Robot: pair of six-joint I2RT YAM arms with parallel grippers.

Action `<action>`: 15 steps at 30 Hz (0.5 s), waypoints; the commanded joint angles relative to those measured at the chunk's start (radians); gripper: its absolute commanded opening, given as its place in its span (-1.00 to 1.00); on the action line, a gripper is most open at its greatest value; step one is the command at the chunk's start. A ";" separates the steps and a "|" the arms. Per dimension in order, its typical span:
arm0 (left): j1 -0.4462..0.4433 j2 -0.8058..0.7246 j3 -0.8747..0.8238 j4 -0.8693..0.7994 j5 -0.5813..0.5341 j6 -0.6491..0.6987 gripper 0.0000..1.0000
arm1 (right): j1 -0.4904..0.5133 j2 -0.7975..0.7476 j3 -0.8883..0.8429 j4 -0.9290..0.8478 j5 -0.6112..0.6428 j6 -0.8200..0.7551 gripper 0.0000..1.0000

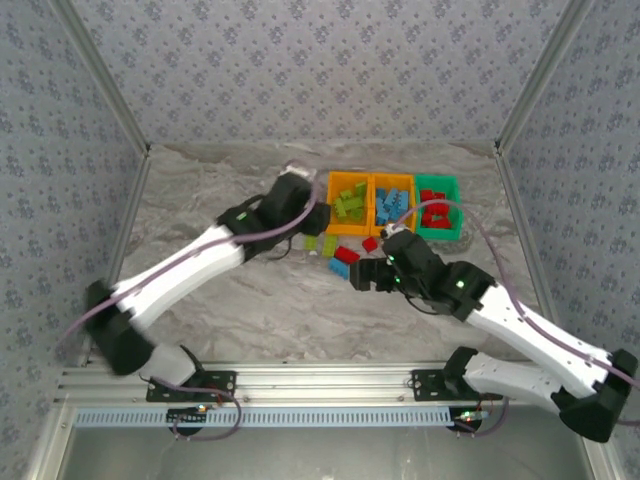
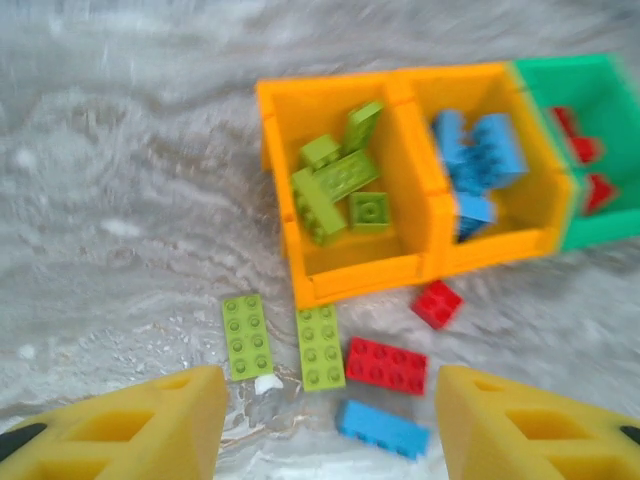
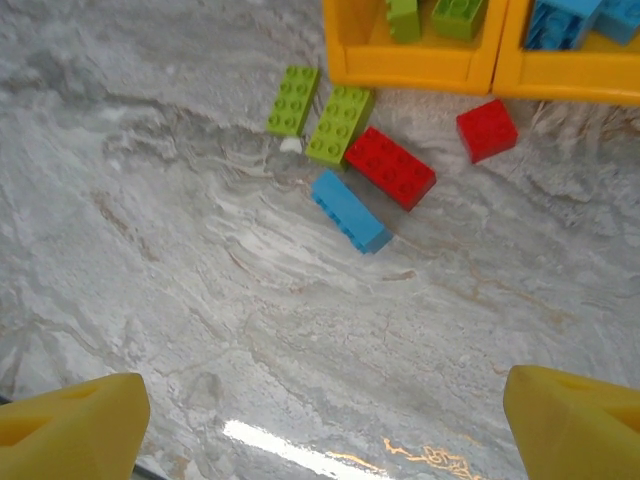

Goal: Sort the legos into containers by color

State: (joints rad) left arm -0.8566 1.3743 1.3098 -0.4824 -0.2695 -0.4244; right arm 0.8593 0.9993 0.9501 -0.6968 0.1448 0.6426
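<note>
Three bins stand in a row at the back: an orange bin (image 1: 333, 205) with lime legos (image 2: 338, 180), an orange bin (image 1: 376, 208) with light blue legos (image 2: 480, 155), and a green bin (image 1: 455, 232) with red legos (image 1: 434, 212). In front of them lie two flat lime legos (image 2: 245, 336) (image 2: 320, 346), a long red lego (image 2: 386, 365), a small red lego (image 2: 437, 303) and a blue lego (image 2: 383, 428). My left gripper (image 2: 330, 440) hangs open above these loose legos. The right gripper (image 3: 320, 440) is open over bare table, nearer than the blue lego (image 3: 349, 210).
The bins sit close together with their walls touching. Patterned walls and metal posts (image 1: 528, 90) enclose the marble table (image 1: 200, 190). Wide bare tabletop lies to the left and front of the loose legos. A small white fleck (image 2: 267, 383) lies by the lime legos.
</note>
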 commanded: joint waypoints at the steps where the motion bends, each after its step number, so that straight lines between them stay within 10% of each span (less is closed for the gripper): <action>1: -0.022 -0.237 -0.172 0.046 0.055 0.205 0.18 | 0.028 0.115 0.080 0.061 -0.034 -0.005 0.88; 10: -0.029 -0.843 -0.468 -0.218 0.333 0.751 0.47 | 0.026 0.671 0.426 0.058 0.075 0.091 0.48; 15: -0.030 -0.957 -0.588 -0.160 0.386 0.770 0.63 | 0.002 0.943 0.657 -0.040 0.227 0.097 0.31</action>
State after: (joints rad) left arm -0.8803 0.4313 0.7609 -0.6376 0.0376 0.2501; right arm 0.8787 1.8446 1.5013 -0.6479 0.2539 0.7189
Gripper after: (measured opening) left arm 0.796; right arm 0.662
